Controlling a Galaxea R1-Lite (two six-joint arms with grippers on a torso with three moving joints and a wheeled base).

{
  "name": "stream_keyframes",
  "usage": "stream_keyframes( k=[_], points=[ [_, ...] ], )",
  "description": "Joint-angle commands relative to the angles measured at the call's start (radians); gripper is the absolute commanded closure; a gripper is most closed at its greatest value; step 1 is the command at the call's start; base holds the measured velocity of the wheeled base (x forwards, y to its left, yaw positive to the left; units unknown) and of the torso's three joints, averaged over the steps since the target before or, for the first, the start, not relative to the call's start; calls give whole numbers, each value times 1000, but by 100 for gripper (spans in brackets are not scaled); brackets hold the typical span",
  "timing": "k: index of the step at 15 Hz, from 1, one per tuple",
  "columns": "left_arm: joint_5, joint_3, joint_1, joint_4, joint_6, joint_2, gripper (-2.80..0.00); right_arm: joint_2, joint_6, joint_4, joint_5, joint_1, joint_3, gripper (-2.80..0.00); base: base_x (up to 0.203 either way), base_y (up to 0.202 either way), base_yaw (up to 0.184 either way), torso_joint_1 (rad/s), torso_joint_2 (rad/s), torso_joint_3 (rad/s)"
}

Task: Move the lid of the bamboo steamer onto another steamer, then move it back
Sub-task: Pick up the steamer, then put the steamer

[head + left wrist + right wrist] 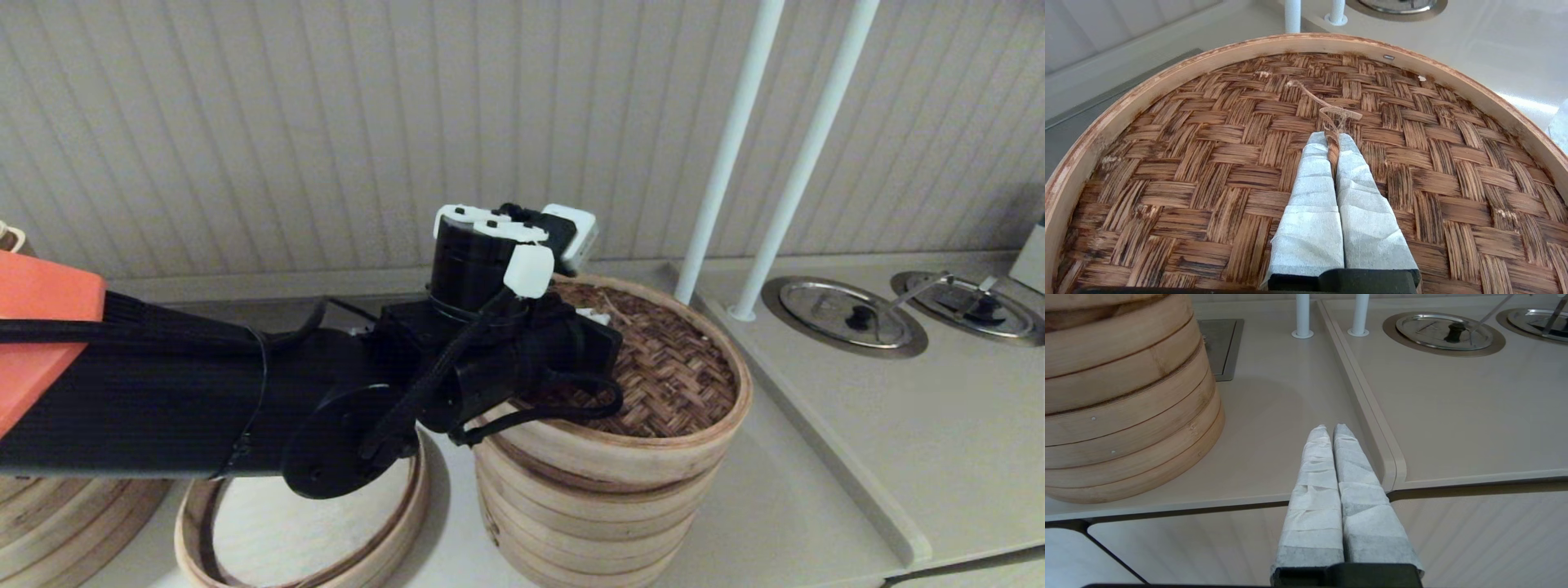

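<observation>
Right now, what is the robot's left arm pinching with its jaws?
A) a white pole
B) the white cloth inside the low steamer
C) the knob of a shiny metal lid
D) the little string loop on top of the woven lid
D: in the left wrist view, the left gripper has its jaws closed on the string loop in the middle of the bamboo steamer lid, which sits on the tall stack.

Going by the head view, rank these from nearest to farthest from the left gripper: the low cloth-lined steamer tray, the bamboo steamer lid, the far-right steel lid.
1. Bamboo steamer lid: the left gripper is shut on its string loop, atop the tall stack.
2. Low steamer tray: down on the counter, on the robot's left of the stack.
3. Far-right steel lid: sunk in the counter, beyond the poles.
</observation>
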Motion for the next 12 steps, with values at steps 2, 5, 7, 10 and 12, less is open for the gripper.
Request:
stream_keyframes(
  k=[2, 5, 7, 10, 12],
  points=[
    [-4, 2, 0, -6, -3, -20, 0, 1, 0, 0, -1, 0, 4, 0, 0, 0, 0, 0, 0, 0],
    [-11, 8, 1, -6, -3, -7, 0, 1, 0, 0, 0, 0, 5, 0, 0, 0, 0, 0, 0, 0],
    [-6, 7, 0, -10, -4, 3, 0, 1, 0, 0, -1, 0, 5, 0, 0, 0, 0, 0, 0, 0],
    [4, 3, 1, -37, -5, -10, 0, 1, 0, 0, -1, 0, 4, 0, 0, 0, 0, 0, 0, 0],
    [6, 6, 3, -35, -6, -33, 0, 1, 0, 0, 0, 0, 4, 0, 0, 0, 0, 0, 0, 0]
  ],
)
